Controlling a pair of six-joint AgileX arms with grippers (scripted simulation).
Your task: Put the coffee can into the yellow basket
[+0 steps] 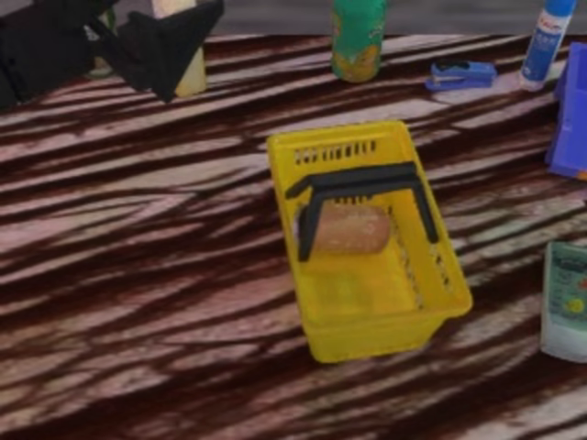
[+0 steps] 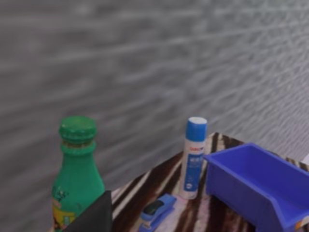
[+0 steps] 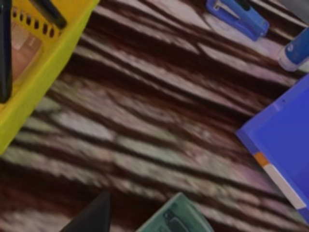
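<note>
Tan-brown cylindrical coffee can (image 1: 350, 229) lies on its side inside the bright yellow slotted plastic basket (image 1: 440, 275), under the black handles. Left gripper (image 1: 165, 50) far-left; you can't tell its fingers. A low pass could snag the handles.

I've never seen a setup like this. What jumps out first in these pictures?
The bright yellow basket in the middle of the striped table grabs the eye, with a tan-brown coffee can lying on its side inside, under the black handles. Along the far edge stand a green bottle and a blue stapler, and the left arm's black gripper sits at the far left corner.
</note>
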